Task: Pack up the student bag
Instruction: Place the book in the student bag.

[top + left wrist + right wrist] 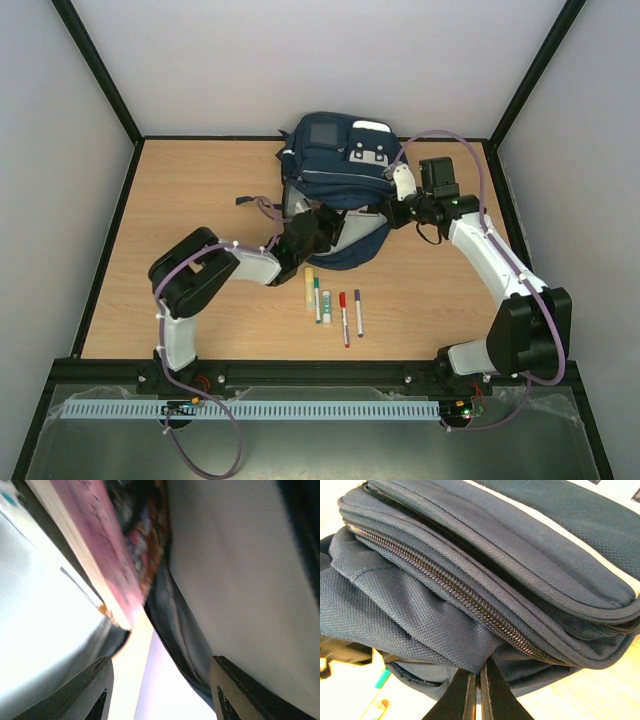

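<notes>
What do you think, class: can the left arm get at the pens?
Probably yes: the pens lie uncovered on the table, close to the left gripper at the bag, with nothing between them.

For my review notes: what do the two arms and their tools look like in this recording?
The left arm and right arm are built alike: white link shells alternate with bulky black joint housings. A thin purple cable loops loosely along each arm. The left tool and right tool each have two dark, wedge-shaped fingers that taper to the tip.
</notes>
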`<state>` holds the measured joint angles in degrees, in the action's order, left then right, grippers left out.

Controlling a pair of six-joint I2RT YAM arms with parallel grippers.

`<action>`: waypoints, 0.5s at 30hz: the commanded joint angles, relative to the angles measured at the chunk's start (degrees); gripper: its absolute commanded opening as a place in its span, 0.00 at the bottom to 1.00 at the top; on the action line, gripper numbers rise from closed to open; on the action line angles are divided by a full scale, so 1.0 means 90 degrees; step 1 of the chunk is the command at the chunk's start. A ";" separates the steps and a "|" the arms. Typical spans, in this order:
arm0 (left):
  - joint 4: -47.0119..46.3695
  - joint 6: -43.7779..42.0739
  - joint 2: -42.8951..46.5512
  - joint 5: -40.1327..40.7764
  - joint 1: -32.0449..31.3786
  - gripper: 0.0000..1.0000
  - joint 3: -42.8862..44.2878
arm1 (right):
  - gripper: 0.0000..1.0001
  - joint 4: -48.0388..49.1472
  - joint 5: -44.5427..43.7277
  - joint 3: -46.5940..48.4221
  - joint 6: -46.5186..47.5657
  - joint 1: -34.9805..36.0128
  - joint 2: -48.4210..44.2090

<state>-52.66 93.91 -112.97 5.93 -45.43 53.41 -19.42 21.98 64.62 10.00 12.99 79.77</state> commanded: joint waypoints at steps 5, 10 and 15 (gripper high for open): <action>0.1350 -0.0657 0.1354 0.0161 -0.0830 0.57 -0.0679 | 0.01 0.0202 -0.0058 -0.0170 -0.0217 -0.0490 -0.0201; 0.1647 -0.1156 0.2073 0.0223 -0.0992 0.57 -0.1375 | 0.01 0.0285 -0.0452 -0.0208 -0.0200 -0.0688 -0.0070; 0.2562 -0.2379 0.3218 0.0116 -0.0675 0.61 -0.1892 | 0.01 0.0273 -0.0731 -0.0313 -0.0192 -0.0864 -0.0039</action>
<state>-36.12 83.00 -91.24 6.37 -53.93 38.74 -18.06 19.53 62.87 8.71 6.85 79.61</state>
